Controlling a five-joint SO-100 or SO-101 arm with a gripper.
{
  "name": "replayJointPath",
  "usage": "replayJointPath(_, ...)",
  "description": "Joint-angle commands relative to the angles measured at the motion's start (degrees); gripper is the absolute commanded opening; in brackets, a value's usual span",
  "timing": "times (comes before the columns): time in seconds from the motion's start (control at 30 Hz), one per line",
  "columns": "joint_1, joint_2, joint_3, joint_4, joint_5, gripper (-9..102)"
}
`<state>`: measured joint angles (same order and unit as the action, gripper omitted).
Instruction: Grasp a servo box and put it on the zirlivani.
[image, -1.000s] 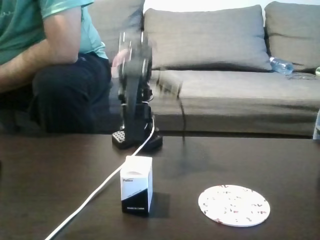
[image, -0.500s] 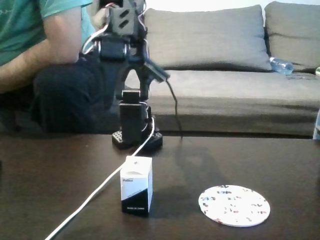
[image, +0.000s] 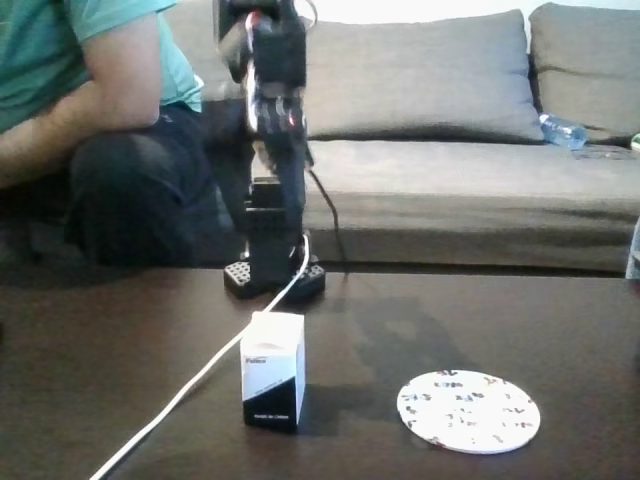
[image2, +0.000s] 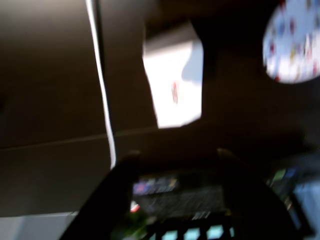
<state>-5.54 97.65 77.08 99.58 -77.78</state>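
The servo box (image: 273, 371) stands upright on the dark table (image: 560, 330), its long axis vertical, white top up and black lower part down. In the fixed view it sits just in front of the arm's base (image: 274, 275), toward the camera, with a white cable (image: 190, 385) running past it on its left. The zirlivani (image: 468, 410) lies flat to the box's right, near it but clearly apart, with bare table between them.

The arm rises above and behind the box, so the box lies forward of and below the wrist. The wrist view bears this out: the box (image2: 174, 82) shows ahead of the gripper (image2: 172, 165), roughly centred, with the zirlivani (image2: 295, 42) off toward the upper right. That view is badly blurred, so whether the jaws stand apart or closed I cannot tell; nothing appears to be held. The reach, I judge, wants to go down and forward onto the box.
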Motion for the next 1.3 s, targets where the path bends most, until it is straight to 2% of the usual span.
replayJointPath(0.0,-0.5,0.0,0.3,3.3,0.5,19)
replayJointPath(0.17,0.7,-0.1,-0.7,-5.7,7.5,19)
replayJointPath(0.23,1.3,-0.1,-0.4,-6.9,5.4,20)
replayJointPath(0.3,1.3,-0.1,-0.5,-5.1,1.5,21)
replayJointPath(0.53,0.9,-0.2,-0.6,-4.0,-1.9,33)
replayJointPath(1.27,5.8,-9.6,-4.7,-4.2,-10.1,40)
